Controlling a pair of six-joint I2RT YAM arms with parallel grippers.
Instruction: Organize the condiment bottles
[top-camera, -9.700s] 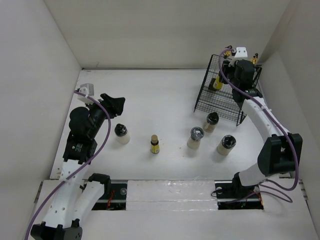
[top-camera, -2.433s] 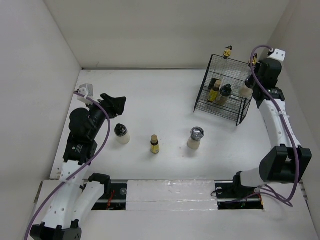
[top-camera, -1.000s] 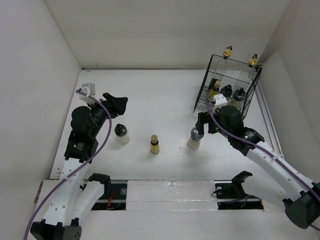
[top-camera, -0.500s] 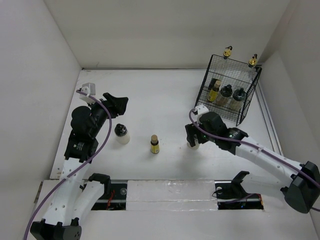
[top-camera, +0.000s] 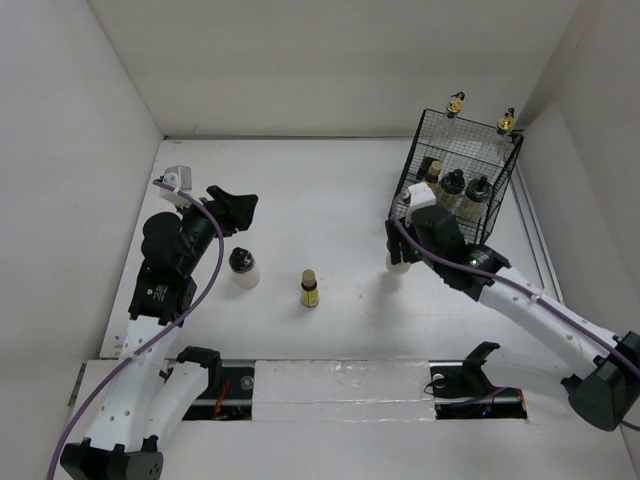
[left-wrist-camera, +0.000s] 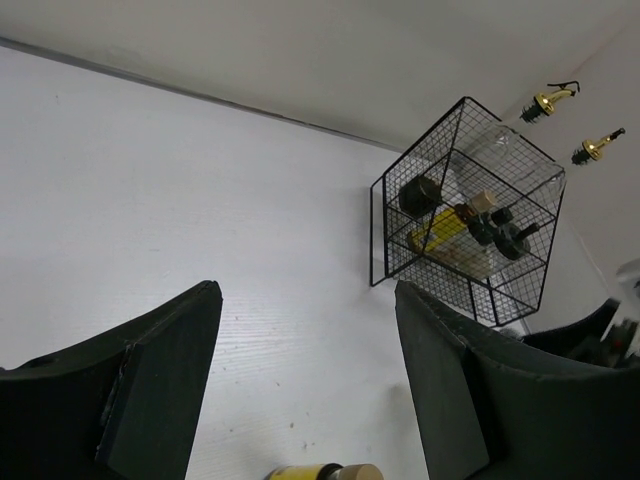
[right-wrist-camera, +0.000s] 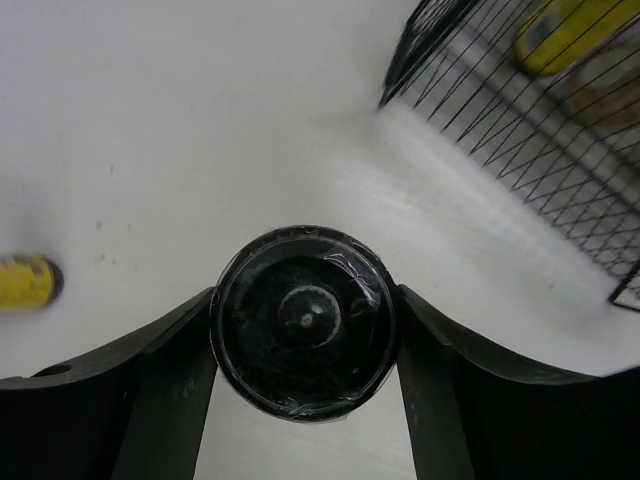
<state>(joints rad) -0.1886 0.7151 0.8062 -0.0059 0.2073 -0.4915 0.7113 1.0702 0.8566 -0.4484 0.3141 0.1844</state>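
Presently, item in hand: one short cream shaker (right-wrist-camera: 303, 335), dark lid uppermost, clamped between the two fingers of the right gripper (top-camera: 400, 252), each of which is pressed against a side of the lid. Its long axis is judged upright, since the lid is seen end-on by the wrist camera.

Position: just beside the near left corner of the black wire basket (top-camera: 413, 150), outside it. Whether the base is touching the table cannot be told.

Governing relation: the basket lies away from the arm bases and to the right of the held shaker – so the shaker is to be lifted over the rim, not slid in. The right arm is by far the nearer.

Already lodged in the basket: two glass bottles (gold pourers showing above the wire), one yellow bottle, two dark-lidded shakers.

Left out on the table: one shaker (top-camera: 243, 266) and one tiny yellow bottle (top-camera: 310, 288), both nearer the left gripper (left-wrist-camera: 303, 330), which is held above them with fingers apart and empty.
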